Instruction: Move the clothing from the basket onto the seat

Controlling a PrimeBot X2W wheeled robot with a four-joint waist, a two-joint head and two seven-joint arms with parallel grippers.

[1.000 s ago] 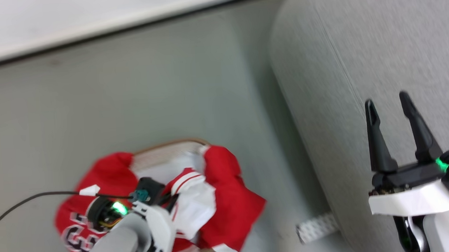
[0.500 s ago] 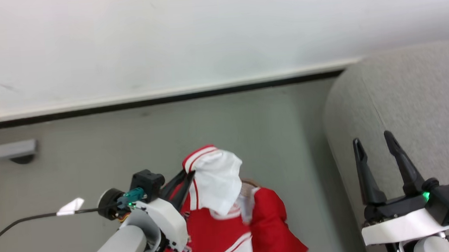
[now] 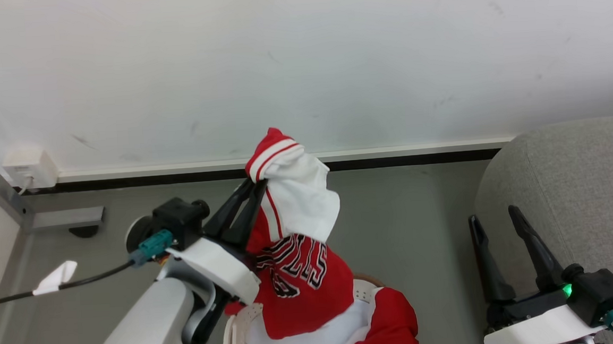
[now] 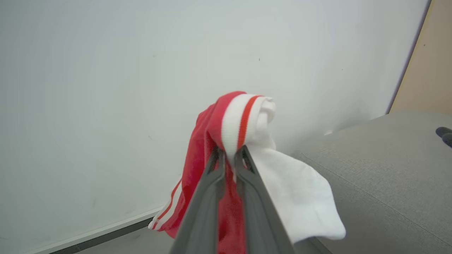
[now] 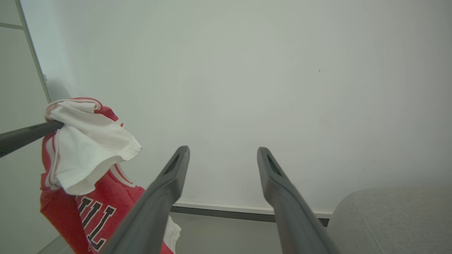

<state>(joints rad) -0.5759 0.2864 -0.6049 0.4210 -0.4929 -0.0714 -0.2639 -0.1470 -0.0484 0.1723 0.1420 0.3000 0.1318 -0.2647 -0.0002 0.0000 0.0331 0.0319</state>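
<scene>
Red-and-white clothing [image 3: 291,268] hangs over the basket [image 3: 232,333], its striped trim clenched in the left tool [image 3: 258,184]. More red and white fabric lies in the basket at the near edge. On the right, the right tool [image 3: 492,215] stands spread wide and empty beside the grey seat [image 3: 567,177].

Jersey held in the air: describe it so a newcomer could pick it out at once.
In front of the white wall, left of the grey seat, the left claw pinches a jersey by its striped trim above the basket. Unlike the clothing lying in the basket, it hangs, black-and-white lettering showing.
</scene>
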